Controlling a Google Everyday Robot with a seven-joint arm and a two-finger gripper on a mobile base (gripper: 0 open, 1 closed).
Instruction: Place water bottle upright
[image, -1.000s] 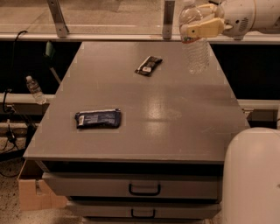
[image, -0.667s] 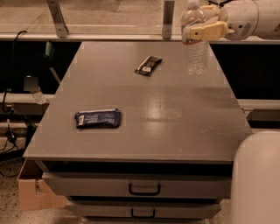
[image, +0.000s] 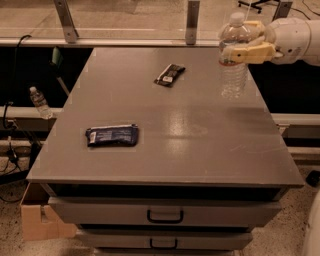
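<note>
Grey laminate covers the tabletop (image: 200, 135), which sits over a drawer (image: 165, 212) with a dark handle. Taking the middle of that tabletop as the centre of the dial, the water bottle (image: 234, 80) is held upright near the far right corner, at about 2 o'clock. Its white cap (image: 236, 19) points straight up, and its ribbed clear base hangs clear above the surface. The jaws reach in from 3 o'clock at the end of a white arm (image: 295, 37). They are clamped on the upper part of the water bottle, at label height just under its shoulder. One pale yellow finger (image: 250, 52) crosses the front of it and the other shows behind the neck.

At about 12 o'clock, well apart from the water bottle, lies a black snack bar wrapper (image: 169, 75), set on a slant. At about 8 o'clock a dark blue foil packet (image: 112, 135) lies flat near the left edge. Off the tabletop, out at 9 o'clock, a small clear bottle (image: 40, 102) stands on a lower ledge. A cardboard box (image: 37, 220) sits on the floor at 7 o'clock.
</note>
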